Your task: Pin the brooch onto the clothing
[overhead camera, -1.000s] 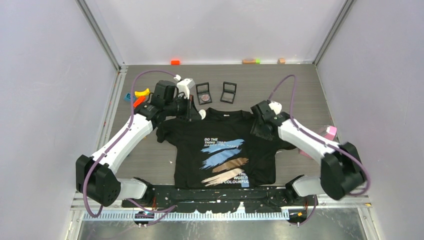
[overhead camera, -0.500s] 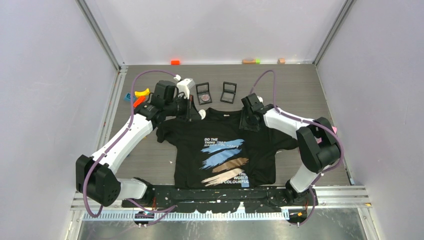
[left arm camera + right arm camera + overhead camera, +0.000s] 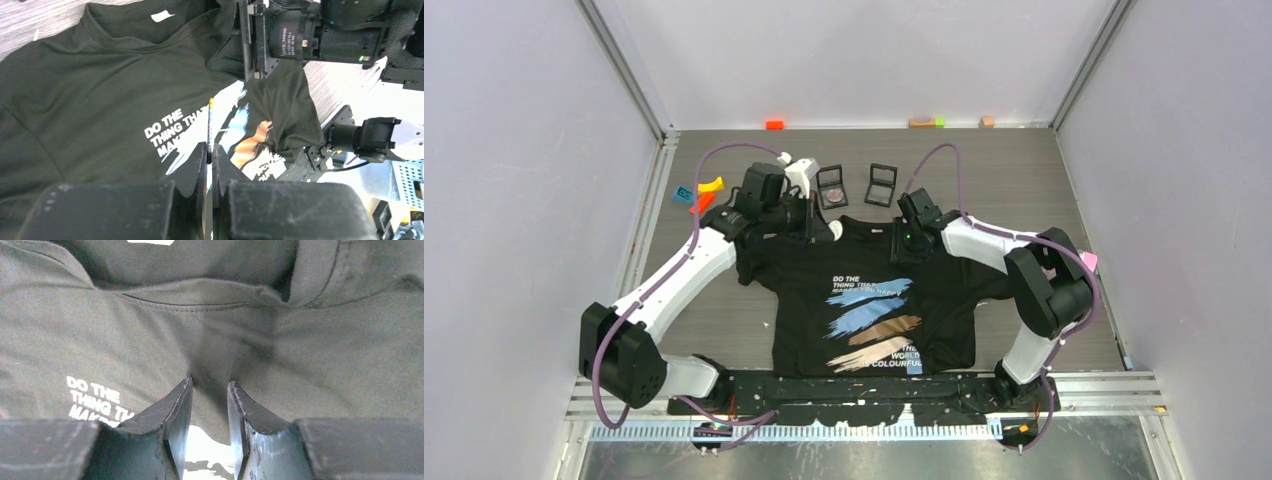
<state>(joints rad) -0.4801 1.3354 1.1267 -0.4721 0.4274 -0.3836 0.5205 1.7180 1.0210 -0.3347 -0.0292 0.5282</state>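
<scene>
Since the left fingers [image 3: 199, 159] are pressed together on a thin sliver standing up from their tips, which I take to be the brooch [image 3: 211, 120] seen edge-on, the pinning depends on what the right fingers [image 3: 176, 410] do. Those stand a little apart, tips at the black T-shirt [image 3: 100, 330] just below the collar [image 3: 200, 295]. Cloth puckers ahead of the gap, but whether any is caught I cannot tell.

To do this well, the right side should gather 1 firm ridge of the top layer only and hold it taut. The brooch can then come in low and level without snagging the back layer. The 2 wrists sit near each other over the chest, so a slow approach seems wise.

Outward, the T-shirt lies flat on the bench [image 3: 1024, 170], its hem at the near edge. 2 small open cases [image 3: 831, 186] lie just beyond the collar, so room to move is mostly beyond the right sleeve.
</scene>
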